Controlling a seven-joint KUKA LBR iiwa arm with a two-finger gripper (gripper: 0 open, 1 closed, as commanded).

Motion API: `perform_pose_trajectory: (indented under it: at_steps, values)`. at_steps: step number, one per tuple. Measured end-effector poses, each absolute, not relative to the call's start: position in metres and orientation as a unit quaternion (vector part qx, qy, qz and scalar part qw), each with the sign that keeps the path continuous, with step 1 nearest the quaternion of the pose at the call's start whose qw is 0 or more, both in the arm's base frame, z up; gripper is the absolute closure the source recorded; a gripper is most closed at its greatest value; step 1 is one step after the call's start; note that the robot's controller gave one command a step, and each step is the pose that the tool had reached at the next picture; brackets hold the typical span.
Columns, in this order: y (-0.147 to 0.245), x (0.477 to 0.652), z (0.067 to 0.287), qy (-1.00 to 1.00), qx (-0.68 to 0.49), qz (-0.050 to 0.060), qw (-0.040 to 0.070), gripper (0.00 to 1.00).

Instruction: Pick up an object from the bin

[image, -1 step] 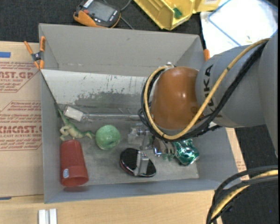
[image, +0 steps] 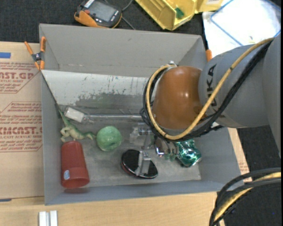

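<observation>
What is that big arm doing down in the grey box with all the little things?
The robot arm reaches into the grey metal bin from the view's right, meaning to pick one thing out. Its gripper is low, right over a flat black oval thing with a red edge at the front middle. A shiny green crinkled thing lies beside it, a green ball on the other side, and a red cylinder farther off. Nothing looks lifted yet.

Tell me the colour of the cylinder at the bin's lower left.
The cylinder is red with a small blue mark; best in camera view.
</observation>
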State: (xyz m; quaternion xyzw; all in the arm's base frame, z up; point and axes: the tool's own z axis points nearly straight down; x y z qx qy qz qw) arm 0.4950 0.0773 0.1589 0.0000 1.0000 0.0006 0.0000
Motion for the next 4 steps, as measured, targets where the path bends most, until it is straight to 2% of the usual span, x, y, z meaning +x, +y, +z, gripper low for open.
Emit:
perform_pose_trajectory:
  at_steps: [1,2,3,4]
  values:
    - [0.049,0.483,0.069,0.993,0.116,0.001,0.002,0.00]
    - [0.047,0.481,0.100,1.000,-0.031,0.001,0.002,0.00]
    - [0.066,0.479,0.099,0.976,0.216,0.001,0.001,0.00]
    - [0.072,0.484,0.070,0.996,0.085,0.002,0.005,0.00]
